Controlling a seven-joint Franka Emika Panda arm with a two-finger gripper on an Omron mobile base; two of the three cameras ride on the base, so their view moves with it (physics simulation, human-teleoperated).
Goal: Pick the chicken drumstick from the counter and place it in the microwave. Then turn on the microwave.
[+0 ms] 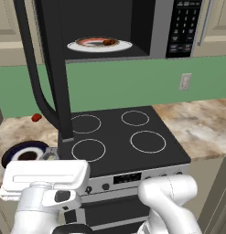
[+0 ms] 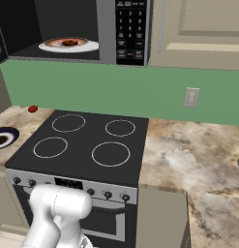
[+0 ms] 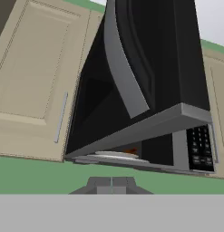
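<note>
Hand view: chicken drumstick (image 3: 130, 151) above end effector (image 3: 111, 182) (shut)

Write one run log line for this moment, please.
chicken drumstick: on plate inside microwave | door: open | gripper: shut, empty, below microwave | next: close door, press keypad

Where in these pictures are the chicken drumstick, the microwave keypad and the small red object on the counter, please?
chicken drumstick (image 1: 108, 43), left base view, on the dark meat lying on the plate inside the microwave.
microwave keypad (image 2: 130, 30), right base view, on the middle of the button panel.
small red object (image 1: 36, 117), left base view, on its centre.
</note>
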